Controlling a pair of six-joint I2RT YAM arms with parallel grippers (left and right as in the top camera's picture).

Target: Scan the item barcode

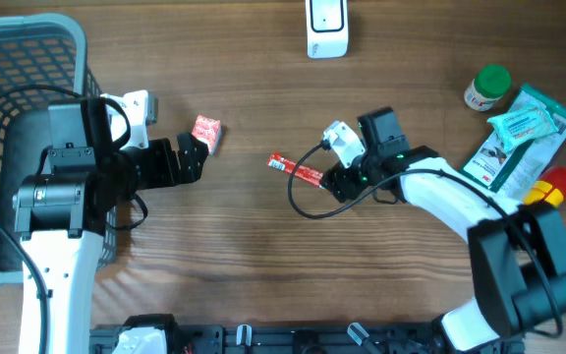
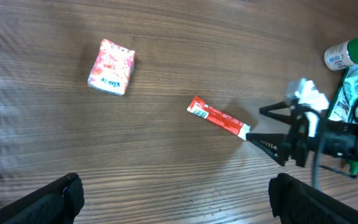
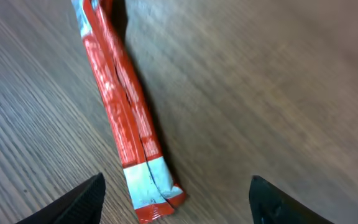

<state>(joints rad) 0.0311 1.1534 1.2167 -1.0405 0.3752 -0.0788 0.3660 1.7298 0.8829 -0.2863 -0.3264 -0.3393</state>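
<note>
A long red stick packet (image 1: 296,169) with a white end lies flat on the wooden table near the middle. My right gripper (image 1: 332,181) sits at its right end. In the right wrist view the packet's white end (image 3: 148,186) lies between the jaws of my right gripper (image 3: 176,196), which stand apart and touch nothing. A small red and white packet (image 1: 206,132) lies further left, just beyond my left gripper (image 1: 195,154). The left gripper (image 2: 176,199) is wide open over bare wood. A white scanner (image 1: 326,28) stands at the far edge.
A dark wire basket (image 1: 8,59) fills the far left behind the left arm. At the right edge stand a green-capped bottle (image 1: 486,87), green and white pouches (image 1: 524,133) and a red and yellow object (image 1: 550,183). A black cable (image 1: 308,202) loops by the right gripper.
</note>
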